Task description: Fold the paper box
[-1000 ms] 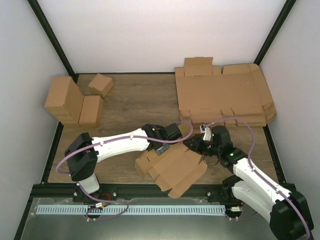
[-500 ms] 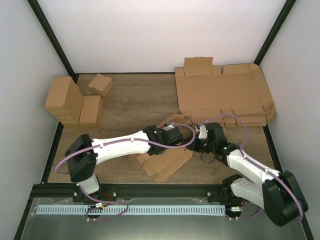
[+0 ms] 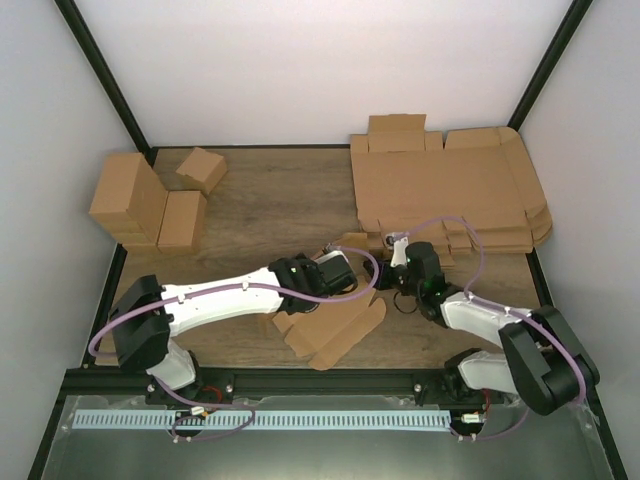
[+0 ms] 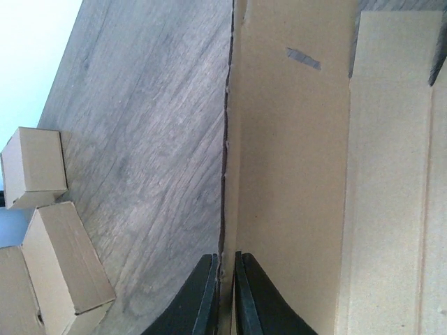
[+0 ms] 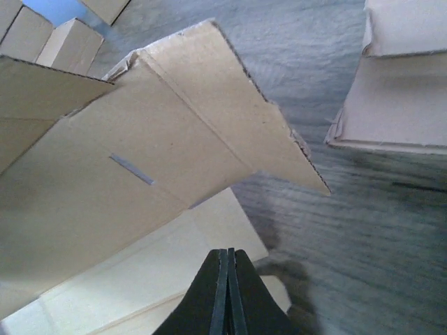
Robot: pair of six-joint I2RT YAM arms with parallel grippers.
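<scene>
While the box (image 3: 335, 325) lies part-folded on the table (image 3: 270, 200), near centre and between the two arms, one long slotted panel is raised off the wood.

Left gripper (image 4: 225, 257): fingers clenched on the thin edge of that raised panel, one finger on each face.

Right gripper (image 5: 228, 257): fingers pressed flat together with nothing between them, tips just over a pale flat panel of the box, under the raised pointed flap.

Sheet stack (image 3: 440, 190) is at far right, apart from the box. Cartons (image 3: 140, 205) are at far left.
</scene>
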